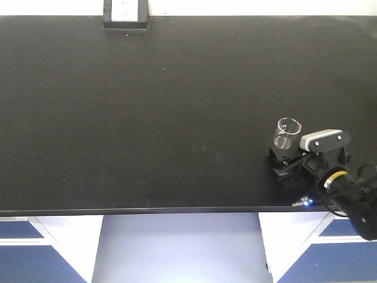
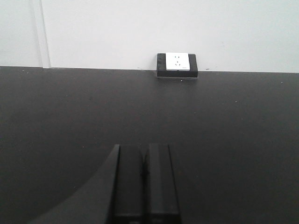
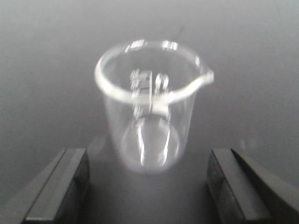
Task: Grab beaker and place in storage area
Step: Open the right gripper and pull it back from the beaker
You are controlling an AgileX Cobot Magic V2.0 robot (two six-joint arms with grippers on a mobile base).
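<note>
Two claws show, one per arm. The left claw [image 2: 142, 186] appears only in its own wrist view, its two black fingers pressed together with nothing between them, hanging over bare black surface [image 1: 147, 118]. Straight ahead of it, at the far edge against the white wall, sits one socket box [image 2: 177, 64], black-framed with a white face; the front view shows the same box at the far edge, left of centre.

One beaker [image 1: 287, 135] stands upright near the surface's right end, closer to the near edge than the far one. Its long axis is vertical, mouth up, and in the right wrist view its pour lip [image 3: 207, 76] points to the right of the frame. Faint white markings show on the glass.

The right claw [image 3: 147, 186] is spread wide, one finger [image 3: 58, 186] at each side of the beaker and both clear of the glass, gaps visible either way. It grips nothing. In the front view this claw sits just on the near side of the beaker.

Blue cabinet fronts [image 1: 35, 259] show below the near edge.
</note>
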